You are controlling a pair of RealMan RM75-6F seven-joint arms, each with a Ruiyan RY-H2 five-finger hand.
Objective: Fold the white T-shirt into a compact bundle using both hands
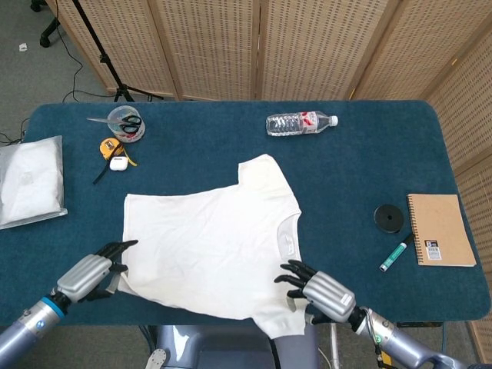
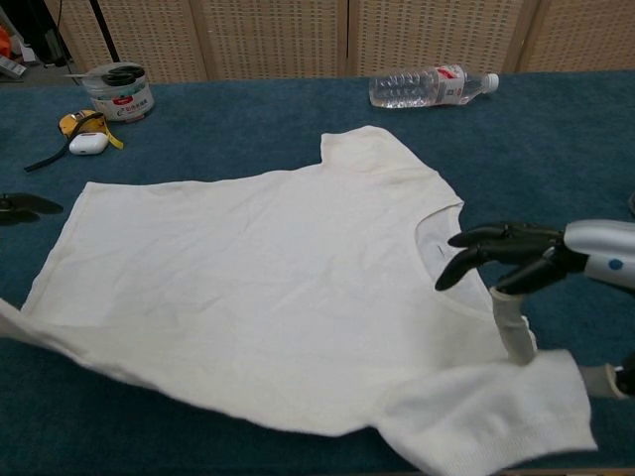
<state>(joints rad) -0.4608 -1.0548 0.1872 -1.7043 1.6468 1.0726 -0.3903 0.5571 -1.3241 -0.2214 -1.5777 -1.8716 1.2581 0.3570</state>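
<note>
White T-shirt lifts at its near edge, left hand and right hand each pinching cloth; raising both evenly should keep the fold straight.

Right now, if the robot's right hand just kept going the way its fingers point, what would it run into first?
The right hand points leftward, low over the white T-shirt near its neckline. Going straight on, it would probably meet the shirt's fabric first; how far above the cloth it hangs is unclear.
</note>
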